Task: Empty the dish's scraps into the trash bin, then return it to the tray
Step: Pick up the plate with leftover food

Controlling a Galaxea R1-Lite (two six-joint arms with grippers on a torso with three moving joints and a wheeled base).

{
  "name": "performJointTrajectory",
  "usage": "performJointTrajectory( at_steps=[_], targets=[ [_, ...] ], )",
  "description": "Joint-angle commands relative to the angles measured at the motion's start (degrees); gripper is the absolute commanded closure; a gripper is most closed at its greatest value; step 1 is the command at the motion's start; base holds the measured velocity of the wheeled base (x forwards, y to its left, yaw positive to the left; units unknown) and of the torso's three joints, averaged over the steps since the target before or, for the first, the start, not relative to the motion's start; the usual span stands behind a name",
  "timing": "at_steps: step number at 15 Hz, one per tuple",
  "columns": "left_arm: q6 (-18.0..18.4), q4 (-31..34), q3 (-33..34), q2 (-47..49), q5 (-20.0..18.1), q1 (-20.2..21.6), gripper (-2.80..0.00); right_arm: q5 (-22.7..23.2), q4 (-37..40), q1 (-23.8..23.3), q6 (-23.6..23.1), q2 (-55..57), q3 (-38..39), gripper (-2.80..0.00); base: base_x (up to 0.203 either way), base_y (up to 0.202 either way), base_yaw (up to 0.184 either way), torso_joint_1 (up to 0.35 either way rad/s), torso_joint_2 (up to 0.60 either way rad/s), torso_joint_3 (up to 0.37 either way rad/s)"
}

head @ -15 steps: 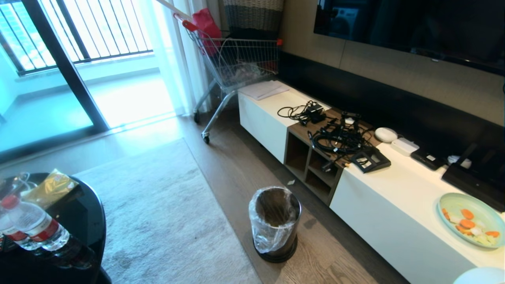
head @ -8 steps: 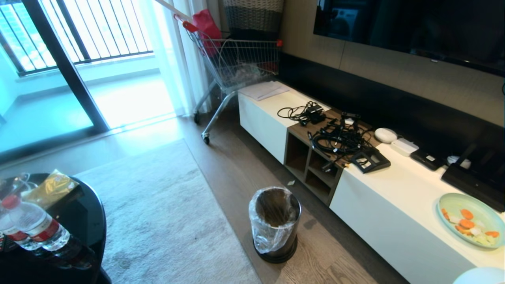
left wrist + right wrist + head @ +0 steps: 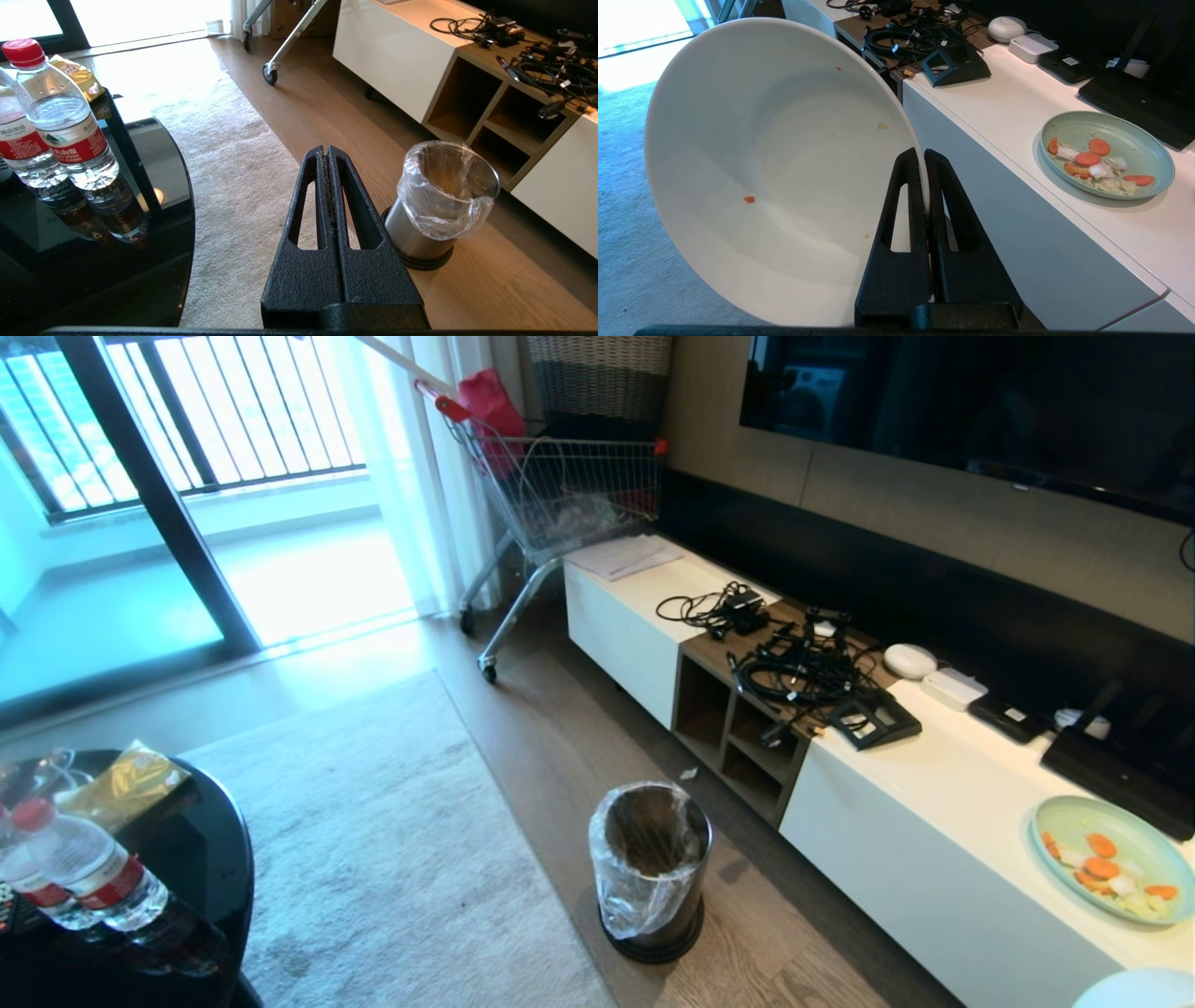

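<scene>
My right gripper (image 3: 923, 153) is shut on the rim of the dish (image 3: 775, 168), a glossy white bowl held tipped on edge beside the white cabinet. Of the scraps, only a tiny orange bit (image 3: 748, 199) and a few pale specks cling inside the dish. Its rim shows at the lower right corner of the head view (image 3: 1134, 989). The trash bin (image 3: 651, 868), metal with a clear bag over its rim, stands on the wood floor before the cabinet. A flat black router (image 3: 1116, 770) lies far right on the cabinet top. My left gripper (image 3: 325, 149) is shut and empty, beside the trash bin (image 3: 441, 200).
A green plate (image 3: 1111, 859) with orange slices and pale food sits on the white cabinet (image 3: 934, 784). Cables and small devices (image 3: 803, 663) lie further along it. A round black table (image 3: 187, 859) with water bottles (image 3: 84, 877) is at the left, and a shopping cart (image 3: 560, 485) at the back.
The whole head view has shifted down a little, so the camera moved. Bin, plate and table keep their places relative to each other.
</scene>
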Motion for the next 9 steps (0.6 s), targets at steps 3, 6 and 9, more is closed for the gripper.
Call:
performJointTrajectory(
  at_steps=[3,6,9],
  targets=[
    [-0.02,0.02,0.00,-0.02,0.02,0.00,0.00,0.02,0.02,0.01,0.05,0.07,0.00,0.00,0.000,0.000,0.000,0.000,0.00,0.000],
    [-0.02,0.03,0.00,-0.02,0.02,0.00,0.00,0.02,0.02,-0.07,-0.04,0.07,0.00,0.00,0.000,0.000,0.000,0.000,0.00,0.000],
    [-0.02,0.03,0.00,-0.02,0.02,0.00,0.00,0.02,-0.07,0.01,-0.04,0.07,0.00,0.00,-0.099,0.000,0.001,0.004,0.00,0.003]
  ],
)
